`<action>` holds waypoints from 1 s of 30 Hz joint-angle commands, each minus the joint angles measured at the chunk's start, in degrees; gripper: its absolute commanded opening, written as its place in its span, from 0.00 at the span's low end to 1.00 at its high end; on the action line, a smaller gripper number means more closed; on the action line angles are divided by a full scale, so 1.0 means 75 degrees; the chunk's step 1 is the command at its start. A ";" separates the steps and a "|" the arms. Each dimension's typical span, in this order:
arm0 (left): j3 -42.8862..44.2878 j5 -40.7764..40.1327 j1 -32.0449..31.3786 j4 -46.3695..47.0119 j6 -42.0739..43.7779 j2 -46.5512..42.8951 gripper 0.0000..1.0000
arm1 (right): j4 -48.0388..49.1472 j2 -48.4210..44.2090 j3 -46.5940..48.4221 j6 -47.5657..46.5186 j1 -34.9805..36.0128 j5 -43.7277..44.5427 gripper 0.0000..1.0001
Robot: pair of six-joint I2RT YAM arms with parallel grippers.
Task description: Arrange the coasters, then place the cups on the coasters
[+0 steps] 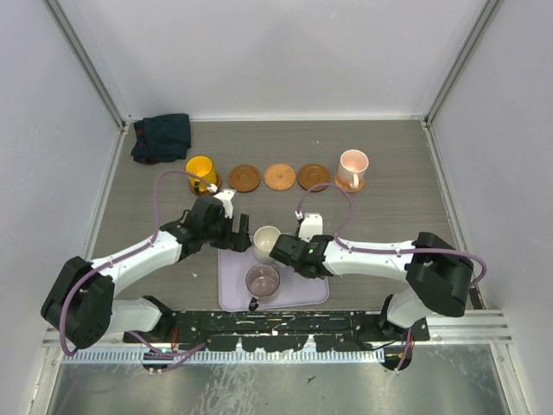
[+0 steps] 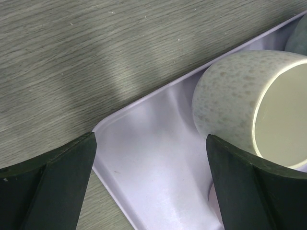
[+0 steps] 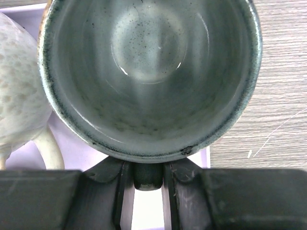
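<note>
Fingers of the right gripper drawn narrow either side of the grey-green cup's handle, firm hold unclear, cup upright, mouth up, handle pointing to the near side, at the far side of the tray, cream cup just left, left gripper wide open, empty.

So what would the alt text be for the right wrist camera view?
A grey-green cup, seen from straight above, fills the frame, its handle inside the right pincer. A cream cup stands left of it on a lavender tray; wood-grain table shows at right.
</note>
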 commanded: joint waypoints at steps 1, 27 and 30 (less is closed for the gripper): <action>-0.0025 0.0127 0.0010 0.0410 0.0078 -0.0015 0.98 | -0.0294 -0.0183 0.0203 -0.0368 0.0035 0.0602 0.00; -0.0146 -0.0067 0.0007 0.0519 0.0043 -0.0155 0.99 | 0.1197 0.0066 0.3001 -0.4938 -0.1918 0.2025 0.01; -0.0135 -0.0163 0.0011 0.0508 0.0053 -0.0193 0.99 | 0.1737 0.0413 0.3225 -0.5486 -0.2476 0.1559 0.01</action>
